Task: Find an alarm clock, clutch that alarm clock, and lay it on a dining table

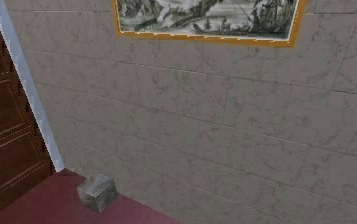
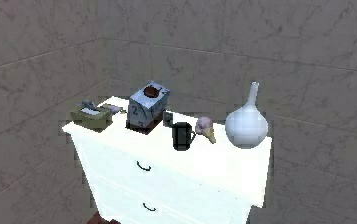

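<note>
State of claw cannot be told. No alarm clock confirmed; the likeliest candidate is the blue-grey box on the white dresser [image 2: 166,165], left of the black mug [image 2: 182,136]. Risk: a reach topples either neighbour.

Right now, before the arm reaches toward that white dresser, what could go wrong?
Things on the dresser stand close together: a reach near the black mug could topple the narrow-necked white vase beside it. The blue-grey box there looks most like an alarm clock. Ahead, a grey block on the floor by the wall could catch the base.
</note>
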### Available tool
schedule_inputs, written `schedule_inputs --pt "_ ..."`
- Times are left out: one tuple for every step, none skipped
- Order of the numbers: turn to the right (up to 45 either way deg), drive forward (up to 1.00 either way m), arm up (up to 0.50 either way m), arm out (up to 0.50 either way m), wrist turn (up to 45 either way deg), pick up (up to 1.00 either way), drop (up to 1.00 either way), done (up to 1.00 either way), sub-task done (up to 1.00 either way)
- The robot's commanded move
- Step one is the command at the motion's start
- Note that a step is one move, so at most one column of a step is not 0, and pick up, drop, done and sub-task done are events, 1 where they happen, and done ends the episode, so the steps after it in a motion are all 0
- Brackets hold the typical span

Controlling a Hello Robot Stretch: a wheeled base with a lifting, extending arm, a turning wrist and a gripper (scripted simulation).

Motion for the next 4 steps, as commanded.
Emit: schedule_inputs --pt "0.0 0.0 0.38 0.0 0.0 0.0 0.0 0.0 0.0" --pt "0.0 0.0 0.0 0.5 0.0 0.0 0.0 0.0 0.0" --pt "0.0 0.0 0.0 0.0 45.0 0.0 0.0 0.0 0.0" --pt "0.0 0.0 0.0 0.0 45.0 0.0 0.0 0.0 0.0"
